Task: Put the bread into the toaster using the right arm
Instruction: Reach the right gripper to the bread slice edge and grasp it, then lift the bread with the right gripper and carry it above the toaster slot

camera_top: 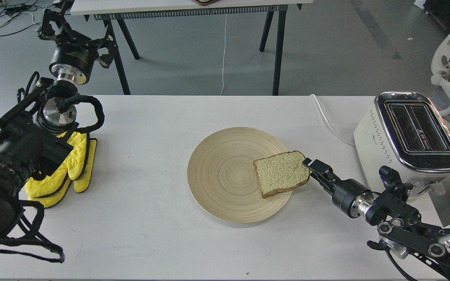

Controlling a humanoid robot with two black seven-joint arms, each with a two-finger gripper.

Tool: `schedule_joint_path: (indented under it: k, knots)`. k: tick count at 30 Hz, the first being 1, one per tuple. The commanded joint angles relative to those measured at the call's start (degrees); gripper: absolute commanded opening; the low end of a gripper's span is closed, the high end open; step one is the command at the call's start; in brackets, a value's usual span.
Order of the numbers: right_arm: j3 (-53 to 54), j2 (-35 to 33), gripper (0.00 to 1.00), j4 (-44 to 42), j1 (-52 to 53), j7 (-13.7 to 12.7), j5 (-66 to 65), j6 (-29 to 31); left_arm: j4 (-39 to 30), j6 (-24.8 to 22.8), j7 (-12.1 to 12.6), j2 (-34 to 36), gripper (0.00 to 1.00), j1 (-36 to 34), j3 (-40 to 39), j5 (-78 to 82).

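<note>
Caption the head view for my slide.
Right pincer at pale crusted bread slice on round wooden plate, cream chrome-topped toaster beside.

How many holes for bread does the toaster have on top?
2. Both slots are in the shiny top of the toaster at the table's right side: one slot nearer the plate, the other beside it toward the table's right edge. Both look empty.

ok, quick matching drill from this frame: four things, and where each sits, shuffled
Things:
1. bread
2. toaster
3. oven mitts
4. plate

Places:
A. far right of the table, slots empty
B. middle of the table
C. left side, beside the left arm
D. on the plate's right edge, at the tip of the right gripper

Pairs: 1-D, 2-A, 3-C, 4-B
</note>
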Motion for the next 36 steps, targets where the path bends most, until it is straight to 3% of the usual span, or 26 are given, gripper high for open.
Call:
schedule_joint_path:
  k: [1, 15, 22, 29, 33, 36]
  knots:
    - [-1.47, 1.1, 0.42, -2.08, 0.51, 0.09, 0.07, 0.0, 0.0, 0.0, 0.0, 0.0, 1.0, -0.09, 0.0, 0.01]
    - [-1.2, 2.16, 0.34, -2.0, 1.48, 0.26, 0.16, 0.0, 0.0, 0.0, 0.0, -0.09, 1.0, 0.0, 0.0, 0.01]
    - [-1.2, 2.25, 0.09, -1.91, 2.0, 0.17, 0.16, 0.0, 0.0, 0.0, -0.09, -0.09, 1.0, 0.0, -0.09, 0.01]
    - [-0.94, 1.99, 0.04, -0.6, 3.14, 0.61, 0.25, -0.09, 0.0, 0.0, -0.09, -0.09, 1.0, 0.0, -0.09, 0.01]
    - [0.28, -0.73, 0.04, 3.53, 4.11, 1.05, 0.25, -0.7, 0.0, 0.0, -0.09, -0.09, 1.0, 0.0, -0.09, 0.01]
    - [1.34, -8.01, 0.03, 7.65, 6.21, 1.05, 0.16, -0.7, 0.0, 0.0, -0.09, -0.09, 1.0, 0.0, -0.09, 0.01]
